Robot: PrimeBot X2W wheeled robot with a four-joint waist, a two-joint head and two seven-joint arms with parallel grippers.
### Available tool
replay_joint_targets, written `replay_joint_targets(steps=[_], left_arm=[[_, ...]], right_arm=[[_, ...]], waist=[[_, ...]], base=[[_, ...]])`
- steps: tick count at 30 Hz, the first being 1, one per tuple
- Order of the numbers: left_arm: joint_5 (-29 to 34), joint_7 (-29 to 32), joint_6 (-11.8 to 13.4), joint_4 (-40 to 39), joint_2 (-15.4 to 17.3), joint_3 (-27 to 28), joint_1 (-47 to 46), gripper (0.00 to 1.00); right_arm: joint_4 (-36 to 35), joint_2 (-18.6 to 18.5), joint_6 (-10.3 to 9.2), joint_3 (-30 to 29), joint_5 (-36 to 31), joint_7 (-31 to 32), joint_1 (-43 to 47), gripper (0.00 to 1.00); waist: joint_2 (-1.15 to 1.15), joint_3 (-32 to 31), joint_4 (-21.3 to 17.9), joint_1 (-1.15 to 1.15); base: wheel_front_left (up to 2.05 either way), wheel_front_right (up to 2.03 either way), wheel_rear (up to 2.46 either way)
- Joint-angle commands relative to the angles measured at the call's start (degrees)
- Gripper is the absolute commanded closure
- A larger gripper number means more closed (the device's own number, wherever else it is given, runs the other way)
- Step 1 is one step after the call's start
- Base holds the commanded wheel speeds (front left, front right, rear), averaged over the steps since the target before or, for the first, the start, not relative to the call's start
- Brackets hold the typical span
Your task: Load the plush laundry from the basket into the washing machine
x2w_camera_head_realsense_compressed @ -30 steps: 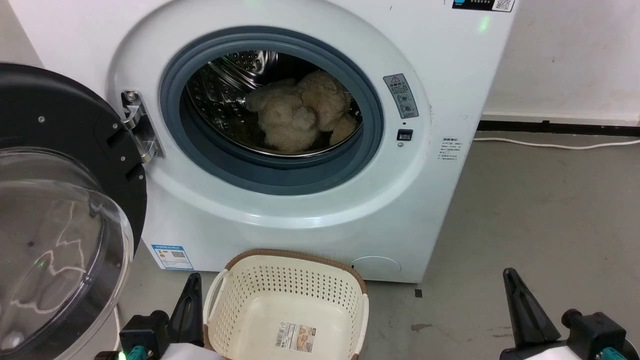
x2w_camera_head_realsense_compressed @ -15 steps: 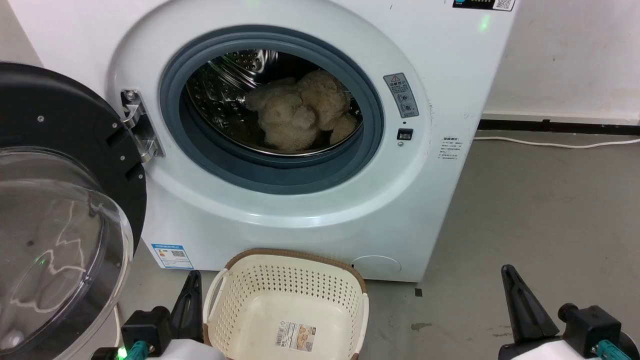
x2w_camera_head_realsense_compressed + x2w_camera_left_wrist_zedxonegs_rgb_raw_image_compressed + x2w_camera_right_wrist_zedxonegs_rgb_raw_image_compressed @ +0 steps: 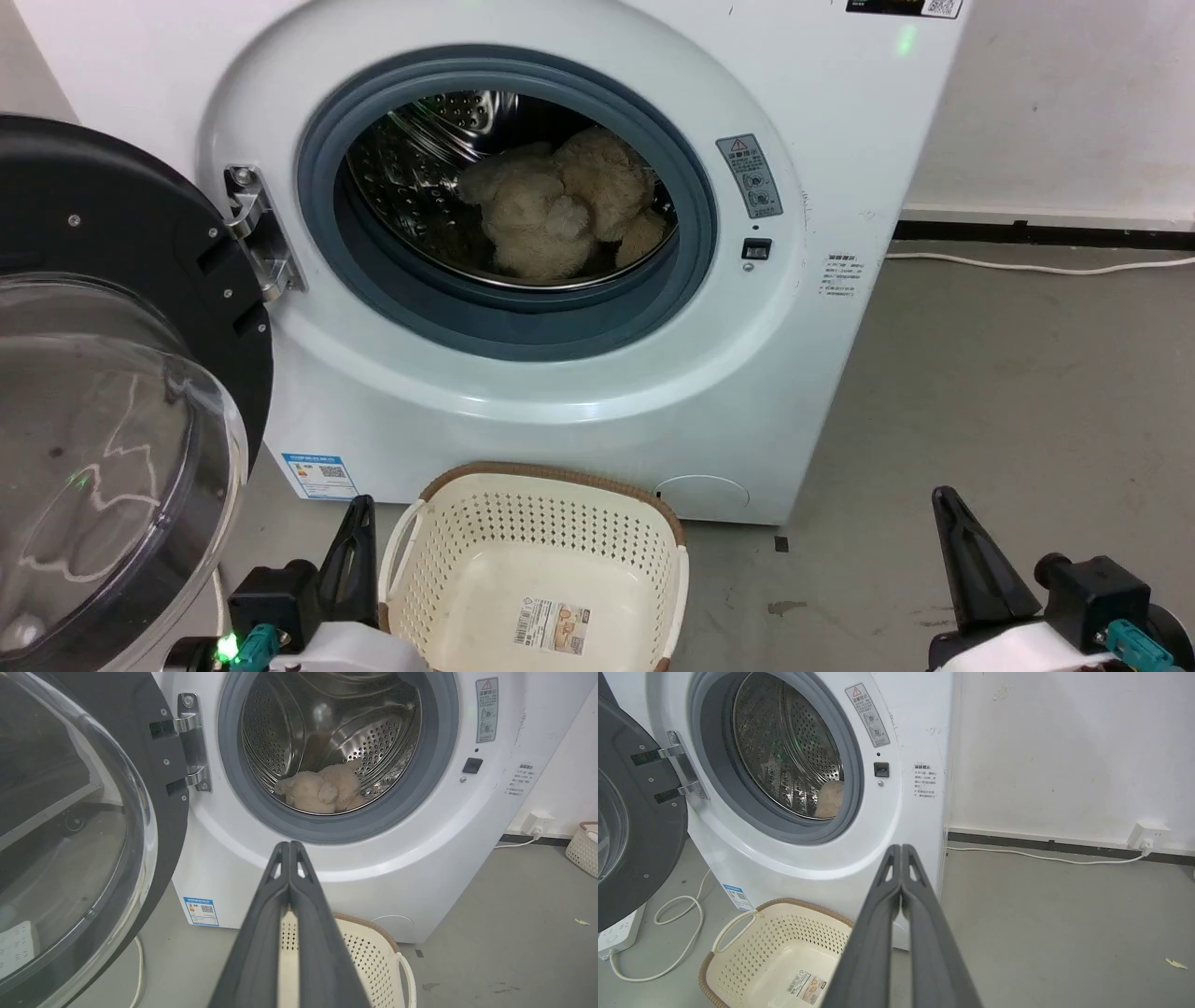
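Plush laundry point(image 3: 555, 219) sits inside the drum point(image 3: 411, 187) of the washing machine point(image 3: 579, 392), low and right of centre, limbs bunched, face unreadable. In the right wrist view just a sliver of it shows past the grey ring point(image 3: 853, 756); the rest is hidden behind that ring. Door point(image 3: 121, 233) hangs open on the left, cut off by the head view's left and bottom edges; glare on its clear bubble. Basket point(image 3: 541, 527) stands on the floor right in front of the machine. Its near side is cut off at the bottom of the head view, and a label sticker point(image 3: 555, 626) shows on its bare bottom. In the left wrist view the fingers cover much of it.

Left gripper point(image 3: 289, 845) — fingers pressed together at the tips, clamping nothing, just beside the basket's left handle; contact with it can't be judged. Right gripper point(image 3: 901, 848) — likewise closed with nothing between the fingers, over bare floor, well apart from the basket on its left.
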Motion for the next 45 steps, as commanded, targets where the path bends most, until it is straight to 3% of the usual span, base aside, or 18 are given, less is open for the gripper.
replay_joint_targets(steps=[1,45], left_arm=[[0.7,0.3,-0.2,-0.5,-0.1,0.2,-0.7,1.00],[6.3,5.4,-1.1,-2.9,-1.3,2.3,-2.1,1.00]], right_arm=[[-0.2,0.3,0.02,-0.1,-0.6,0.3,-0.9,1.00],[-0.3,0.6,0.04,-0.4,-4.7,5.5,-3.5,1.00]], waist=[[0.00,0.0,0.0,-0.01],[0.00,0.5,0.0,-0.01]], base=[[0.00,0.00,0.00],[0.00,0.00,0.00]])
